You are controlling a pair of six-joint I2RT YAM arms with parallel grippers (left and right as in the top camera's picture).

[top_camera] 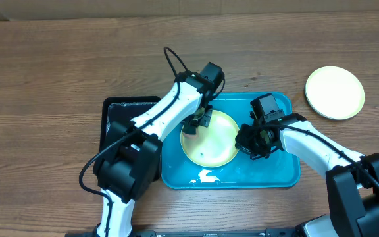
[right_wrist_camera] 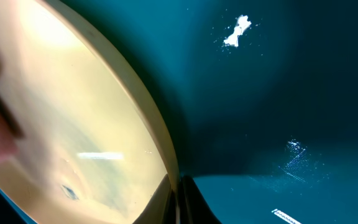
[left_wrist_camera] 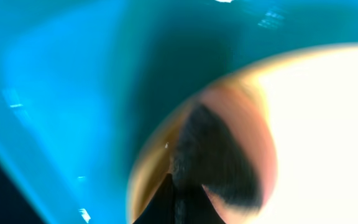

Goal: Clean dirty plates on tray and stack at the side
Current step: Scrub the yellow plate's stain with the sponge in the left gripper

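Right gripper (right_wrist_camera: 178, 194): claw pressed together, tips at the rim of a round pale yellow-green plastic plate (right_wrist_camera: 73, 106); whether it pinches the rim cannot be told. Left gripper (left_wrist_camera: 176, 200): closed, tips against a dark blurred mass (left_wrist_camera: 210, 155) on that plate. Plate lies in a large turquoise plastic tray (right_wrist_camera: 260, 112) bearing white flecks (right_wrist_camera: 237, 31); its pale print is unreadable. Overhead only: black rectangular tray (top_camera: 118, 117) left, second pale plate (top_camera: 335, 92) on the wooden table (top_camera: 58, 59), far right.

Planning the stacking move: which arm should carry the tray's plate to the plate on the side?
Right. The right gripper appears clamped on the plate's right rim, on the side nearest the set-aside plate. The left gripper sits at the opposite rim, farther away.
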